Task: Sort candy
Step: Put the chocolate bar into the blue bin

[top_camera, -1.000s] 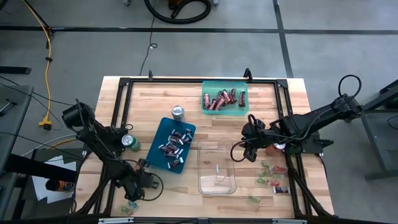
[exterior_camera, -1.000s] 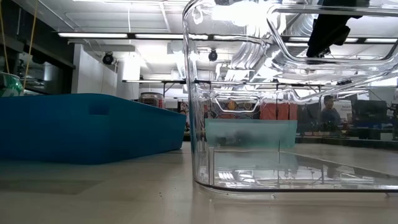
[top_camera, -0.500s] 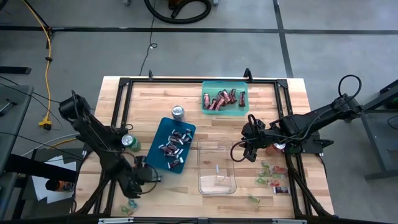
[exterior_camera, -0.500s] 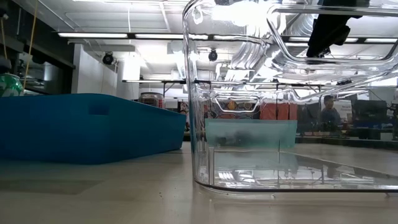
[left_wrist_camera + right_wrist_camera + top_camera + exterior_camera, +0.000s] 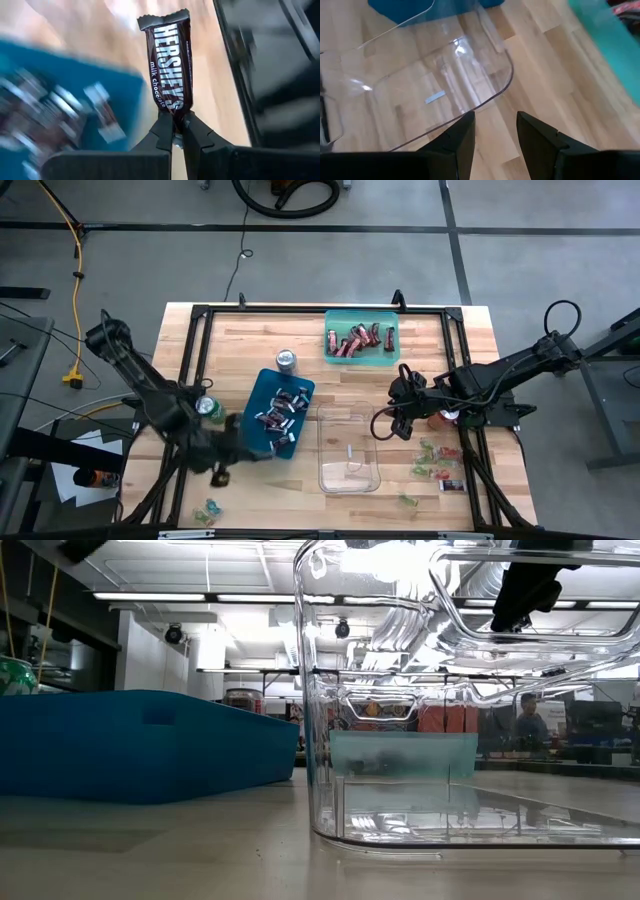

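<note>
Candy: dark mini bar [image 5: 170,62] clamped between left gripper [image 5: 174,131] fingers, over wood table [image 5: 220,90] beside blue tray [image 5: 281,412] | high: loose sweets [image 5: 438,461] near right gripper [image 5: 386,423] | low: clear bin [image 5: 450,700], room behind | right wrist: fingers [image 5: 536,135] parted, empty, beside bin

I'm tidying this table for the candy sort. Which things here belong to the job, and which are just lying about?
Job: Hershey's bar pinched in the left gripper; dark bars in the blue tray; red bars in the green tray; loose candies; clear bin.

Lying about: silver can; green can.
</note>
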